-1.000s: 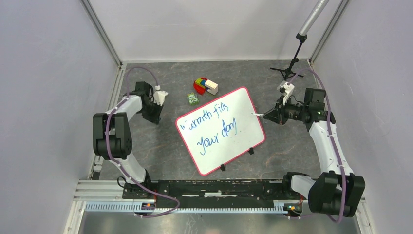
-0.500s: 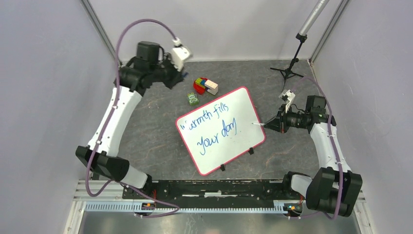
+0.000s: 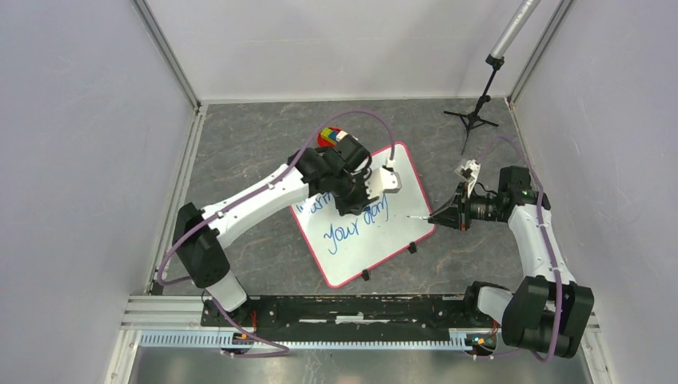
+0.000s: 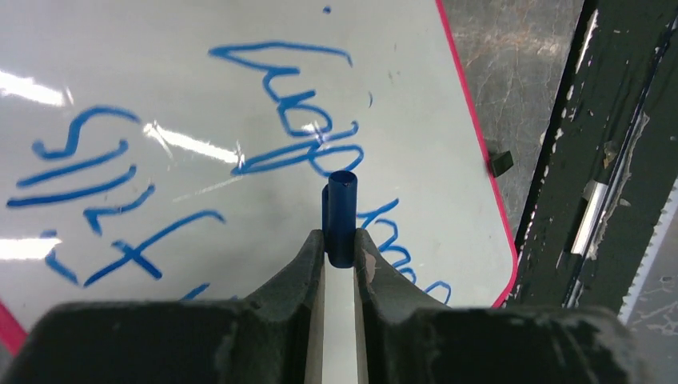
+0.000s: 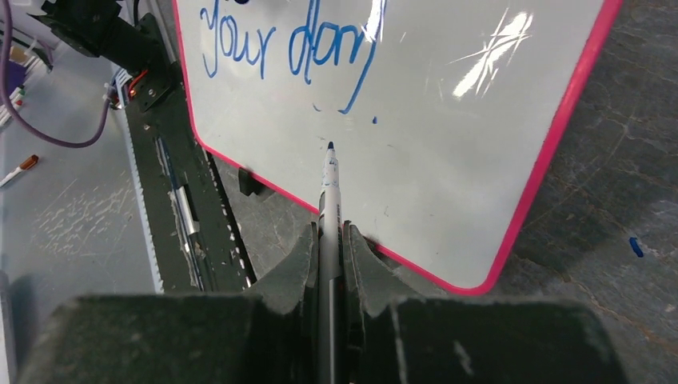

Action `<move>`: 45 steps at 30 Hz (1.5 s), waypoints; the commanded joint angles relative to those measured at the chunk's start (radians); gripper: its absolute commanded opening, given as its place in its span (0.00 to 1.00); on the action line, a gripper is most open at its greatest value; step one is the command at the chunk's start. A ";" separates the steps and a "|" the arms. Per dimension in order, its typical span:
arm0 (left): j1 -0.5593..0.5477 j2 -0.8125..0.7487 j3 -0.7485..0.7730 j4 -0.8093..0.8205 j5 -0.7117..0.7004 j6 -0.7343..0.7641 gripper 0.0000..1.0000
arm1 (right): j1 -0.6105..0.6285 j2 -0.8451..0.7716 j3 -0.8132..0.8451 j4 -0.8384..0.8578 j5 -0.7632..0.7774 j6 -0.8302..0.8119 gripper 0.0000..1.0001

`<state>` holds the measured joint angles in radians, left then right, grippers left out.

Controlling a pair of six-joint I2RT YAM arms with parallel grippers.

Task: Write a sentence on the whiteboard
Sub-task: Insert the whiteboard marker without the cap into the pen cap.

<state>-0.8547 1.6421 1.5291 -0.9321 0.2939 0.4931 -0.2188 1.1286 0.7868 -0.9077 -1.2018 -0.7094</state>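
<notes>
The whiteboard [image 3: 388, 240] lies flat in the middle of the tabletop [image 3: 256, 160], turned so that one corner points to 6 o'clock. On it we read the sentence [image 3: 352, 226] in blue, two slanted lines; its first line is partly hidden under the left arm.

The left hand [image 4: 340, 244] hovers over the middle of the board. Its fingers are closed to a narrow gap and pinch a small dark blue tube, which we take for the cap [image 4: 341, 210] of the pen, open end forward. The right hand [image 5: 330, 240] is at 3 o'clock of the board, fingers closed tight on the marker [image 5: 330, 188]. The tip points toward 9 o'clock, over the bare corner just below the word "day"; it does not touch the surface.

We judge that the writing is complete and that the step in hand is closing the pen. For this the two hands must come together, the cap's opening in line with the tip, and well above the letters so nothing is smeared.
</notes>
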 commanded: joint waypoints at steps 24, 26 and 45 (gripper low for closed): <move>-0.195 0.028 -0.071 0.216 -0.107 0.111 0.02 | 0.111 0.122 0.045 -0.253 -0.215 -0.262 0.00; -0.203 0.027 -0.069 0.209 -0.094 0.110 0.02 | 0.114 0.126 0.048 -0.257 -0.217 -0.265 0.00; -0.242 0.030 -0.048 0.177 -0.053 0.104 0.02 | 0.121 0.122 0.042 -0.238 -0.209 -0.252 0.00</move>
<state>-1.0859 1.6756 1.4601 -0.7551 0.2157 0.5549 -0.1043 1.2541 0.7986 -1.1492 -1.3808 -0.9581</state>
